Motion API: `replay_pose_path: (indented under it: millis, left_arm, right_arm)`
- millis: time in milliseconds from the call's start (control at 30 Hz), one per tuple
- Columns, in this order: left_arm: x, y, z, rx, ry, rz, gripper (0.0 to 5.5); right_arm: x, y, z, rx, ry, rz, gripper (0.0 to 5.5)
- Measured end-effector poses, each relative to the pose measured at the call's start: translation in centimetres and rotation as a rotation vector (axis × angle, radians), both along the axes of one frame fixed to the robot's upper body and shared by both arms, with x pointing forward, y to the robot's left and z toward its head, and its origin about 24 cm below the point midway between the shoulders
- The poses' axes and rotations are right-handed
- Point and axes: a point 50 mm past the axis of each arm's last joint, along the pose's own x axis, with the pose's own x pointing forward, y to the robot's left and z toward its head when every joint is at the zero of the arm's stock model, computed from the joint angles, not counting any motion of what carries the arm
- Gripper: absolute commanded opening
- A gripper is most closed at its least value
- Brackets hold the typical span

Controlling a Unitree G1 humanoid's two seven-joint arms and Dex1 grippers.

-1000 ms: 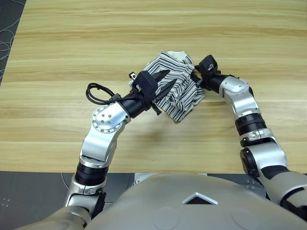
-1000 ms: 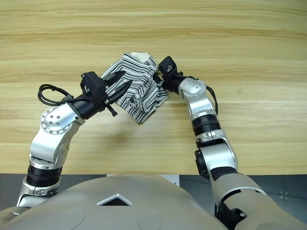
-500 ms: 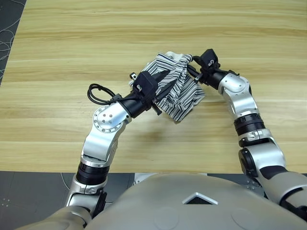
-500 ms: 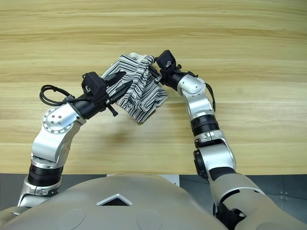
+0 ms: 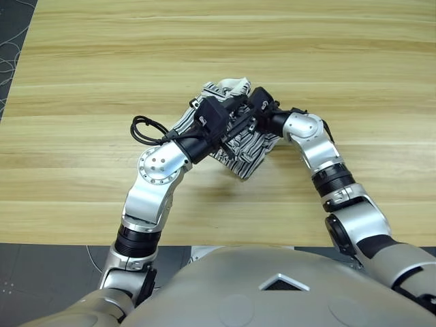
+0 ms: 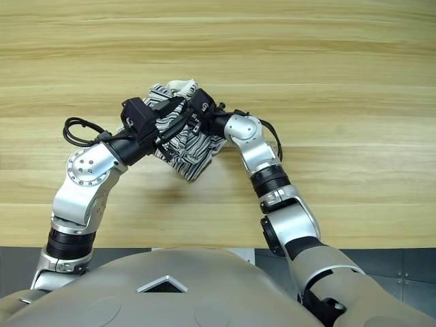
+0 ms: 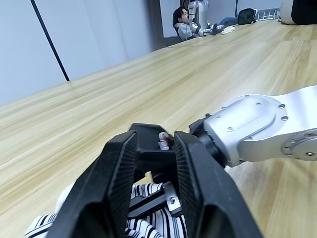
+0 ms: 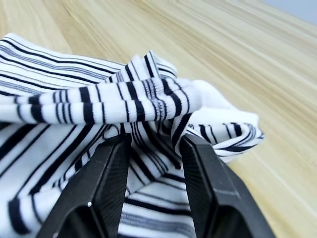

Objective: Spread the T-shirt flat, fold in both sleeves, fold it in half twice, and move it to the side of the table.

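Observation:
The black-and-white striped T-shirt (image 5: 248, 146) lies bunched in a small heap on the wooden table (image 5: 102, 54), near the middle. My right gripper (image 5: 241, 124) is on top of the heap, shut on a fold of the striped cloth (image 8: 148, 99), which passes between its fingers (image 8: 106, 183). My left gripper (image 5: 234, 111) hovers over the heap's left part, close to the right one. Its fingers (image 7: 121, 168) stand open with a gap, and through that gap I see the right gripper's black body (image 7: 156, 158). Striped cloth (image 7: 148, 223) lies just below them.
Bare wood stretches far beyond the heap and to both sides. The table's left edge (image 5: 26, 41) meets dark floor, and its front edge (image 5: 225, 244) runs close to me.
My right gripper has swung left across the heap, pulling a fold of cloth over toward the left gripper. The left gripper has shifted slightly forward. The heap is now more compact.

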Motion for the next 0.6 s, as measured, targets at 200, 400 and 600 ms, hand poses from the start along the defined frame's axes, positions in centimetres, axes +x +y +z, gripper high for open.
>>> replay_pose_path:
  millis: [200, 400, 600]
  left_arm:
    - [0.1, -0.1, -0.1, -0.005, -0.003, 0.003, 1.4]
    - [-0.1, -0.6, 0.1, -0.021, -0.022, -0.017, 1.4]
    - [-0.1, -0.7, 0.3, -0.03, -0.035, -0.016, 1.4]
  right_arm:
    - [0.7, 0.9, 0.3, -0.01, -0.016, -0.029, 1.79]
    - [0.7, 2.1, 0.4, -0.015, -0.014, -0.002, 1.79]
    - [2.3, 0.9, 2.7, 0.113, -0.042, -0.11, 1.79]
